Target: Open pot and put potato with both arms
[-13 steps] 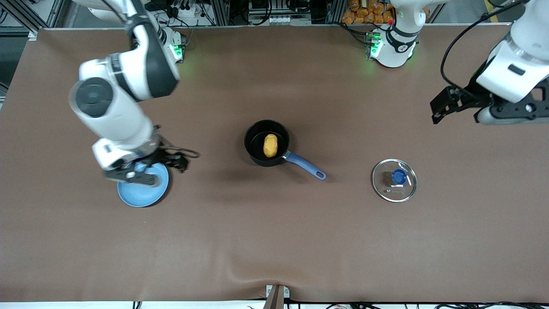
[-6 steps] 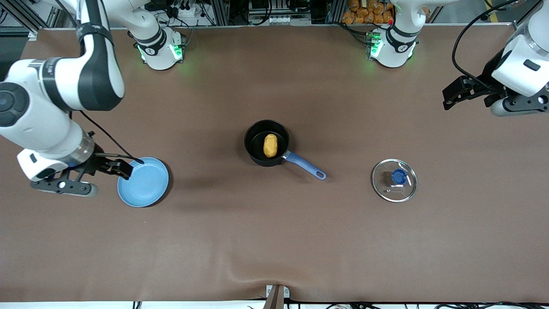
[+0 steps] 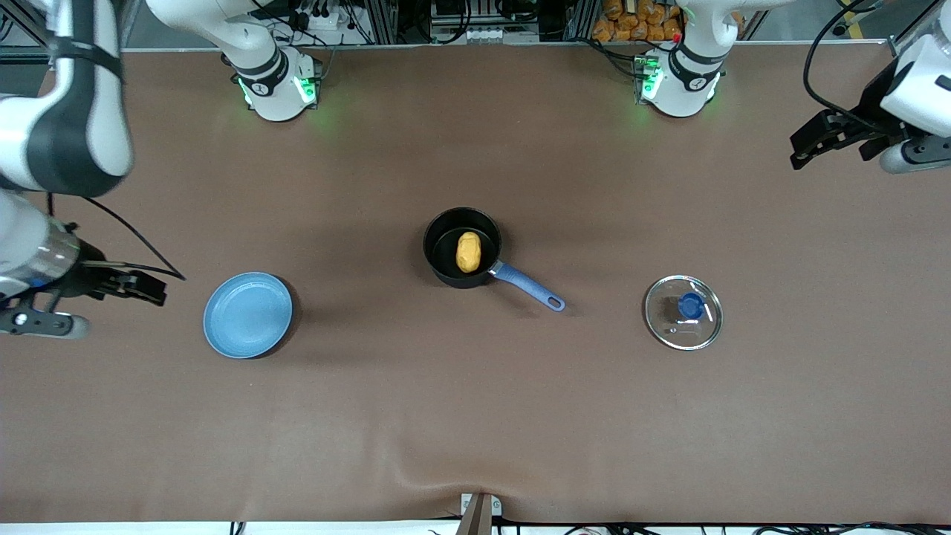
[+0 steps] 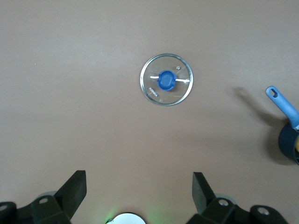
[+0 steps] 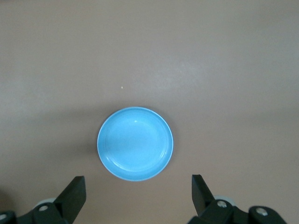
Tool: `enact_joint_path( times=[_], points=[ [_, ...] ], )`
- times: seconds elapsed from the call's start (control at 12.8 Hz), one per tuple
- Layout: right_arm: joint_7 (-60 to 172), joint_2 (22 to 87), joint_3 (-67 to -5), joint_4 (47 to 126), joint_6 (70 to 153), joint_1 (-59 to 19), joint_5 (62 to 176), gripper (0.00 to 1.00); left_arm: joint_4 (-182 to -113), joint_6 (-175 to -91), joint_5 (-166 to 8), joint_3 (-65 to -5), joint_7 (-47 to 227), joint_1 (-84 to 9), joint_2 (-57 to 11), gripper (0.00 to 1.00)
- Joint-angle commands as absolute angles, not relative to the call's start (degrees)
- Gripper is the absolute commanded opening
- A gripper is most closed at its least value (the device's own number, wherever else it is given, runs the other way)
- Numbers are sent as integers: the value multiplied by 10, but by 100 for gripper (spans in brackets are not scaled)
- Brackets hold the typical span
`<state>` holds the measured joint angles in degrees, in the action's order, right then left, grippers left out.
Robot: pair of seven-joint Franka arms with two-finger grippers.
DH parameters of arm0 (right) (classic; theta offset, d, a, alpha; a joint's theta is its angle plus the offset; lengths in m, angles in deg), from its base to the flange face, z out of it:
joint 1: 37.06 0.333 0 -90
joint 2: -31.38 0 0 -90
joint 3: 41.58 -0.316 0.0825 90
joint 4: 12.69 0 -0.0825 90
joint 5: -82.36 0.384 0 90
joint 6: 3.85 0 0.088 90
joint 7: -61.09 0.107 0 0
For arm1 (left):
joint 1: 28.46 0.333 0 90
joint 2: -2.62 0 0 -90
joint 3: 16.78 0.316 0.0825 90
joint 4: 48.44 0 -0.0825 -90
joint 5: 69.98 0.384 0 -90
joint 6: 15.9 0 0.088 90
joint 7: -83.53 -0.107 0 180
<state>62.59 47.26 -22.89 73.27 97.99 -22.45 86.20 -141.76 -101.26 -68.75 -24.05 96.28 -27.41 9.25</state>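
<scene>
The black pot [image 3: 433,232] stands uncovered at the table's middle, its blue handle [image 3: 529,288] pointing toward the left arm's end. The yellow potato [image 3: 468,252] lies inside it. The glass lid [image 3: 683,321] with its blue knob [image 3: 692,305] lies flat on the table toward the left arm's end; the left wrist view shows the lid [image 4: 167,80] and the handle [image 4: 283,100]. My left gripper [image 3: 801,148] [image 4: 139,186] hangs open and empty over the left arm's end. My right gripper [image 3: 152,290] [image 5: 138,189] hangs open and empty over the right arm's end, beside the plate.
A light-blue plate [image 3: 248,315] [image 5: 135,143] lies bare toward the right arm's end. The two arm bases [image 3: 276,85] [image 3: 677,82] stand along the table's edge farthest from the front camera. Brown cloth covers the table.
Both arms have swung outward. The right gripper moved off the plate toward the right arm's end; the left gripper drew back toward the left arm's end. Pot, potato and lid stayed put.
</scene>
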Motion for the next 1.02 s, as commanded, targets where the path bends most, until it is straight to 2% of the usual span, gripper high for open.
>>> enact_joint_path(
  times=[0.0, 0.08, 0.31, 0.55, 0.78, 0.94],
  points=[
    [601, 426, -382, 734, 943, -391, 863, 100, -1443, -1027, -700, -241, 955, -271, 114, 100],
    [597, 412, -399, 734, 931, -412, 862, 100, -1442, -1027, -700, -242, 955, -272, 114, 100],
    [599, 370, -402, 740, 908, -410, 824, 100, -1424, -1028, -699, -243, 955, -274, 104, 100],
    [611, 355, -410, 750, 899, -415, 813, 100, -1421, -1028, -700, -244, 956, -274, 104, 100],
    [628, 345, -454, 768, 912, -441, 812, 100, -1423, -1023, -702, -245, 957, -275, 108, 100],
    [628, 345, -451, 768, 912, -435, 812, 100, -1396, -1023, -700, -245, 954, -277, 97, 100]
  ],
)
